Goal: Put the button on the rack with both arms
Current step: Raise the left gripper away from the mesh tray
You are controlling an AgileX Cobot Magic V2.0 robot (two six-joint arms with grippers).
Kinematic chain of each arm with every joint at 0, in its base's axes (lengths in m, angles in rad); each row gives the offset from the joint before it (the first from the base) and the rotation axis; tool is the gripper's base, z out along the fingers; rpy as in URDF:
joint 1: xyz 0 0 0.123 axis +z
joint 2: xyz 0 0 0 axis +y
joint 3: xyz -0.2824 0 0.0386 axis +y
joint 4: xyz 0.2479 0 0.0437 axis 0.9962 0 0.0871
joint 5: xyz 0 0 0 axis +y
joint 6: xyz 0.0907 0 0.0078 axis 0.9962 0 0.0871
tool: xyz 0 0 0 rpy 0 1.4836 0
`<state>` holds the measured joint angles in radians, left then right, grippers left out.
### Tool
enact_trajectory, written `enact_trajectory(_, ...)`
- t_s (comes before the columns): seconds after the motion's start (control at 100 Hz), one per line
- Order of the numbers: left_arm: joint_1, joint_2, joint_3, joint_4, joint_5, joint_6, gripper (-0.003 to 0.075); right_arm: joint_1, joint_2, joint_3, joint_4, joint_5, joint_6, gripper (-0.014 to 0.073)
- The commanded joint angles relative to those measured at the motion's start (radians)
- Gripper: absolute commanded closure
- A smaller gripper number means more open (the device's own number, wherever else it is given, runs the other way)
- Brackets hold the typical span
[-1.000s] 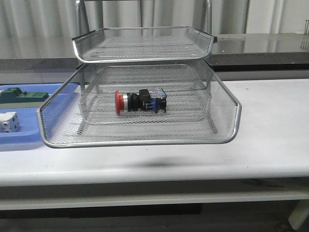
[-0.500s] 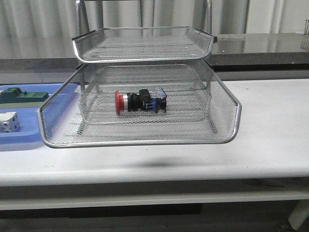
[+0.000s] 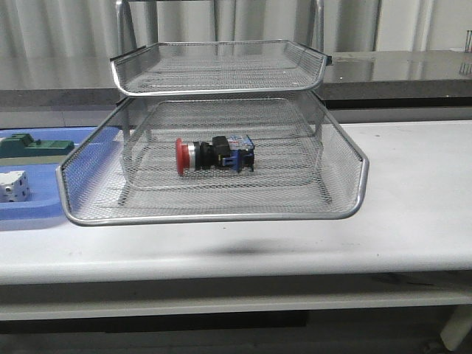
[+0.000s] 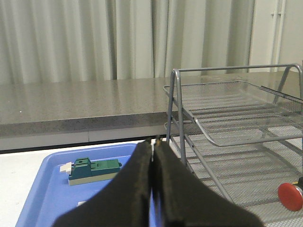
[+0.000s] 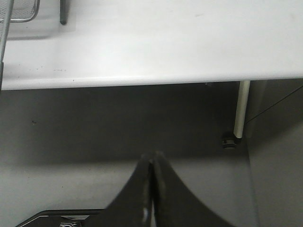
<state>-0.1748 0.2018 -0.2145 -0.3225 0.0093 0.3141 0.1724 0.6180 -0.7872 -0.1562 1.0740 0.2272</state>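
Observation:
The button (image 3: 214, 155) lies on its side in the lower tray of the silver mesh rack (image 3: 354, 199), red head to the left. Its red head (image 4: 290, 196) also shows in the left wrist view, inside the rack (image 4: 222, 101). Neither arm shows in the front view. My left gripper (image 4: 153, 141) is shut with nothing between its fingers, held back from the rack above the blue tray. My right gripper (image 5: 151, 155) is shut and empty, held out past the table's front edge over the floor. A corner of the rack (image 5: 19, 12) shows in the right wrist view.
A flat blue tray (image 3: 44, 214) lies left of the rack, holding a green block (image 3: 33, 145) and a white cube-like block (image 3: 13, 186). The green block (image 4: 92, 170) also shows in the left wrist view. A grey counter and curtains run behind. A table leg (image 5: 240, 109) stands near the right gripper.

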Motion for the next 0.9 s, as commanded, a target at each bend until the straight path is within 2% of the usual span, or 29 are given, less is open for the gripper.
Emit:
enact_trajectory(0.0, 0.002, 0.007, -0.029, -0.009, -0.077, -0.010, 0.0741, -0.003, 0.003, -0.034, -0.021, -0.048, -0.005, 0.0662)
enact_trajectory(0.2, 0.002, 0.007, -0.029, -0.011, -0.077, -0.010, 0.0741, -0.003, 0.003, -0.034, -0.012, -0.080, -0.005, 0.0662)
enact_trajectory(0.34, 0.002, 0.007, -0.029, -0.011, -0.077, -0.010, 0.0741, -0.003, 0.011, -0.034, 0.054, -0.151, -0.005, 0.0662)
enact_trajectory(0.5, 0.002, 0.007, -0.029, -0.011, -0.077, -0.010, 0.0741, -0.003, 0.085, -0.034, 0.189, -0.204, -0.025, 0.0662)
enact_trajectory(0.89, 0.002, 0.007, -0.029, -0.011, -0.077, -0.010, 0.0741, 0.027, 0.391, -0.034, 0.527, -0.264, -0.234, 0.0660)
